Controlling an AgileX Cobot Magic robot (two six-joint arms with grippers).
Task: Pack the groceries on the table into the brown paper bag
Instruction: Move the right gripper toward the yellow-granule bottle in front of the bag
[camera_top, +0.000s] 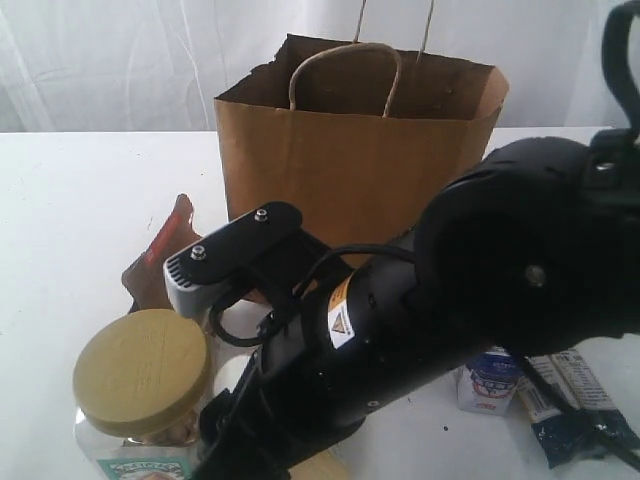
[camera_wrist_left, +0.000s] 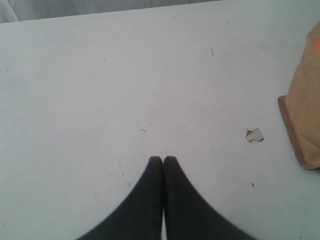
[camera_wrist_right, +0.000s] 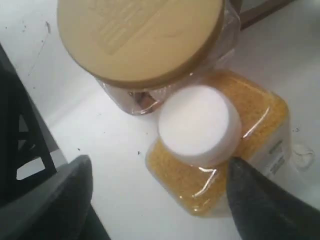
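Lower left in the exterior view, the spread right gripper (camera_wrist_right: 159, 167) has the upright yellow white-capped bottle (camera_wrist_right: 200, 125) dead ahead.

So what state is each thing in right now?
Bag, upright, top open.
Jar, upright, lid on.
Bottle, upright, cap on.
Carton, standing, not packed.
Packet, lying flat, not packed.
Pouch, not packed.
Left gripper, shut, empty.
Right gripper, open, empty, at the Bottle.

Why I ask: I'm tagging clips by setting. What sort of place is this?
Probably a robot test bench: plain white table, white curtain behind, a robot arm among groceries, a brown paper bag.
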